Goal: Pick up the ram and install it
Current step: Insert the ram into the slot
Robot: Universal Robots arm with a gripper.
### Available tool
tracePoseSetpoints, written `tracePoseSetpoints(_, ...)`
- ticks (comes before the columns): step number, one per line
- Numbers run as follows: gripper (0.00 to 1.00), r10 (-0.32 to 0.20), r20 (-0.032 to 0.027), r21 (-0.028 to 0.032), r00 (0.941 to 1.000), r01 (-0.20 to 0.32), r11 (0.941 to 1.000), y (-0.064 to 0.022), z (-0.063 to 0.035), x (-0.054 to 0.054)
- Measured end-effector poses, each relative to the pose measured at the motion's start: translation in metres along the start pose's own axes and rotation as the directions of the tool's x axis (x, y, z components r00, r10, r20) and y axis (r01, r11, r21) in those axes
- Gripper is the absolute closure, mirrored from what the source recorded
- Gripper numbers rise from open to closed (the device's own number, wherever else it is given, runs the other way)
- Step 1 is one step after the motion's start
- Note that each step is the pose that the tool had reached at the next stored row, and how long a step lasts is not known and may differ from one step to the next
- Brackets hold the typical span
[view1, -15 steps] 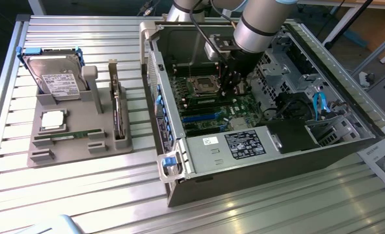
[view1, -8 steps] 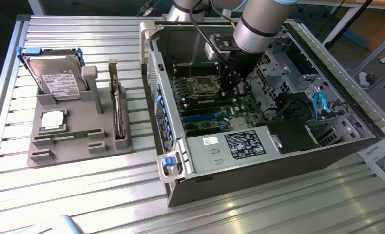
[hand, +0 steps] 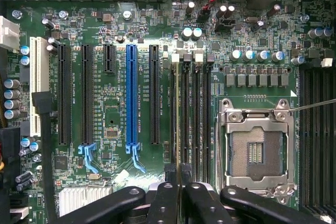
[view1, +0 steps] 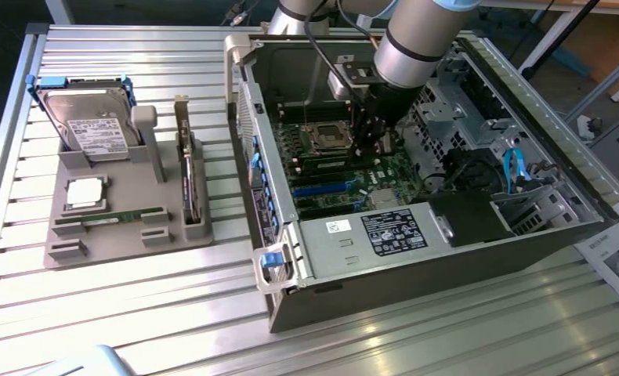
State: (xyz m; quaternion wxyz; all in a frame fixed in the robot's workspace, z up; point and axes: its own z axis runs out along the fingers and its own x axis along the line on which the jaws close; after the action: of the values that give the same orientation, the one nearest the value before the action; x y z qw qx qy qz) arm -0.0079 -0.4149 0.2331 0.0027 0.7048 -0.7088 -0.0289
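Slowly now — the gripper [hand: 181,190], nearly closed and pinching the thin ram [hand: 179,124], should hold it straight over its slot [hand: 172,108] and push down evenly.

The exterior camera is looking down from afar, the computer case [view1: 414,274] at three o'clock; the wrist camera is facing its motherboard [hand: 113,111] [view1: 393,171] close up, both views sharing that board.

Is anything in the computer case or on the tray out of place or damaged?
Nothing looks damaged or askew. The CPU socket on the motherboard stands empty; the silver CPU chip lies in the gray tray.
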Motion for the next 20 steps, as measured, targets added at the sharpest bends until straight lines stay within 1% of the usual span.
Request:
tracePoseSetpoints(3,0.88,0.000,-0.0001,0.0009,1.0000,0.000,1.0000,-0.0001,0.0020,0.0001)
tracePoseSetpoints(9,0.88,0.000,0.0003,0.0010,1.0000,0.000,1.0000,0.0000,0.0022,0.0002)
tracePoseSetpoints(11,0.87,0.000,0.0002,0.0010,1.0000,0.000,1.0000,0.0000,0.0021,0.0002)
tracePoseSetpoints(12,0.81,0.000,0.0000,0.0009,1.0000,0.000,1.0000,0.0000,0.0021,0.0003)
tracePoseSetpoints(20,0.81,0.000,0.0000,0.0009,1.0000,0.000,1.0000,0.0000,0.0020,0.0003)
